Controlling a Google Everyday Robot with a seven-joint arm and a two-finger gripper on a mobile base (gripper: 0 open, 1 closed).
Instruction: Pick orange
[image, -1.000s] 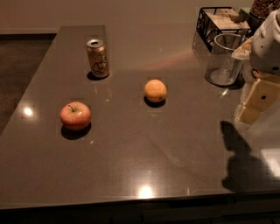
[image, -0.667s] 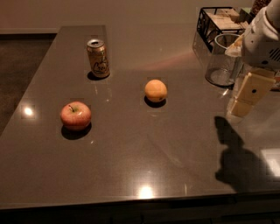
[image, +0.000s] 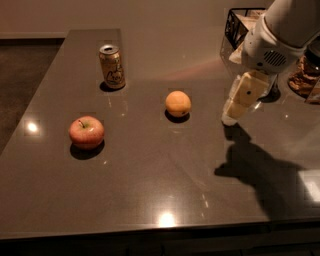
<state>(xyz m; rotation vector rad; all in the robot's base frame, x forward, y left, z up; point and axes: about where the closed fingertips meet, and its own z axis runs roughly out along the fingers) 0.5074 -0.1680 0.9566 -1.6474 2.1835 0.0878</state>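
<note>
a: working from the near edge back, what is risking trouble here?
b: the glossy dark grey table (image: 150, 200) is offering no grip, so anything round is likely to roll if nudged. the red-pink apple with a stem (image: 86, 132) is sitting nearest, on the left and well apart from the rest, so it is probably safe. further back, the small round yellow-orange orange (image: 178, 103) is resting mid-table. the robot's cream-coloured gripper (image: 239, 102) is hanging near it on the right, low over the surface and not touching it. the gripper is spread fully open. coming in sideways, it is risking knocking the orange away instead of straddling it.
a: and behind?
b: the gold drinks can (image: 112, 66) and the black wire basket (image: 234, 25) are standing well clear.
a: what is differing from before?
b: the gripper is now sitting further left, closer to the orange. the fruit and can are lying where they were.
</note>
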